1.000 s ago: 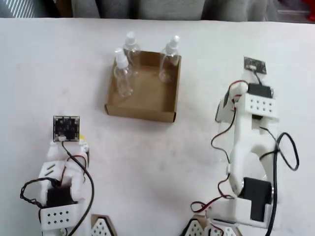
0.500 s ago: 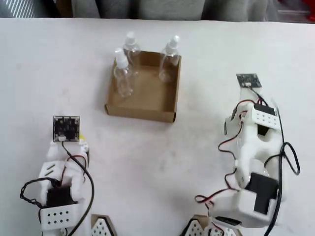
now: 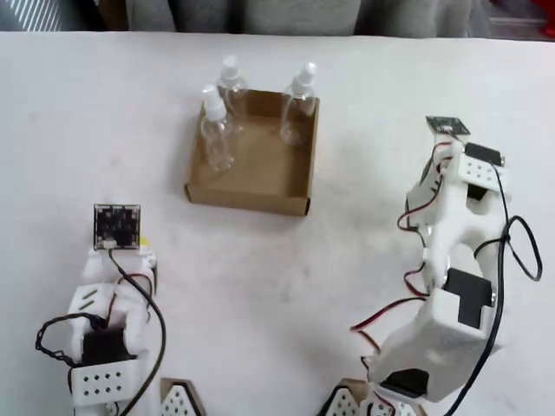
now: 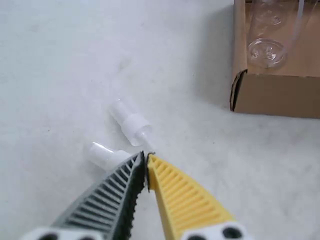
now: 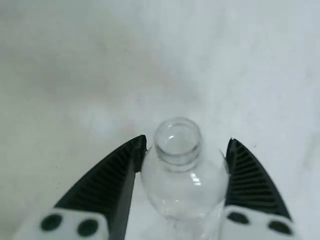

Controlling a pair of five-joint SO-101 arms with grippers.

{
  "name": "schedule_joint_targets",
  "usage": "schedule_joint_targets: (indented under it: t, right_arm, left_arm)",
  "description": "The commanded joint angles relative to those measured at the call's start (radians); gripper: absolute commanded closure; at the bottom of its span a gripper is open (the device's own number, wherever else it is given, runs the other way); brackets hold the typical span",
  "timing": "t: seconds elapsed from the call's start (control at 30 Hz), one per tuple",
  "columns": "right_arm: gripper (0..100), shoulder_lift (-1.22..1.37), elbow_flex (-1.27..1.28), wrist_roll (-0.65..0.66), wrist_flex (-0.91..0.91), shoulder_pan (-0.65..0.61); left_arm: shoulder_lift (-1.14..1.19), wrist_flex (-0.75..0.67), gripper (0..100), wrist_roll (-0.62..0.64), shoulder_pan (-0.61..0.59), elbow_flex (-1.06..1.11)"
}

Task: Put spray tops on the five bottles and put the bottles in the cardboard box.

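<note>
Looking down from the high view: box (image 3: 247, 198) at the far middle of the table (image 3: 347, 260), with three capped bottles (image 3: 217, 130) upright at its far side, at least two of them inside. Right arm (image 3: 451, 234) stretched forward on the right side, well apart from the box. Left arm (image 3: 104, 338) folded low at the near left.

Seen from the left wrist: left gripper (image 4: 146, 159) closed on nothing, fingertips pressed together and pointing down at the table. Two loose tops (image 4: 131, 121) lying on their sides just ahead of the tips, the nearer one almost touching the grey finger. Box corner farther off, with the clear bases of capped bottles inside.

Seen from the right wrist: right gripper (image 5: 186, 145) clamped around an open bottle (image 5: 177, 170), one black finger on each side of its shoulder. Neck bare and facing up toward the camera, table below.

Most likely the capping of the fourth bottle in hand. Next move calls for opening the left fingers, taking one loose top by its head and bringing it over the bare neck. Then pressing or twisting it on, with the bottle held steady by the right gripper, and afterwards placing it in the box. Careful alignment of top and narrow neck needed; smooth clear plastic probably easy to let slip.
</note>
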Motion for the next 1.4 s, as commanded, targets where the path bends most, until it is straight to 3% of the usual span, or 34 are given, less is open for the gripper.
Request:
schedule_joint_targets:
  t: [0.0, 0.3, 0.5, 0.77, 1.37]
  right_arm:
    - [78.3, -0.002, -0.06, -0.006, 0.035, 0.005]
    - [69.1, 0.039, -0.061, 0.014, 0.012, 0.007]
    - [71.7, 0.036, -0.058, 0.057, 0.019, 0.008]
    - [71.7, 0.036, -0.054, 0.262, 0.062, 0.01]
    - [71.4, 0.035, 0.095, 0.305, -0.124, 0.013]
  left_arm:
    - [-0.007, 0.002, 97, -0.009, 0.012, -0.006]
    - [-0.007, 0.002, 97, -0.009, 0.012, -0.006]
    - [-0.007, 0.002, 97, -0.009, 0.012, -0.006]
    - [-0.007, 0.002, 97, -0.009, 0.012, -0.006]
    - [-0.007, 0.0, 97, -0.009, 0.012, -0.006]
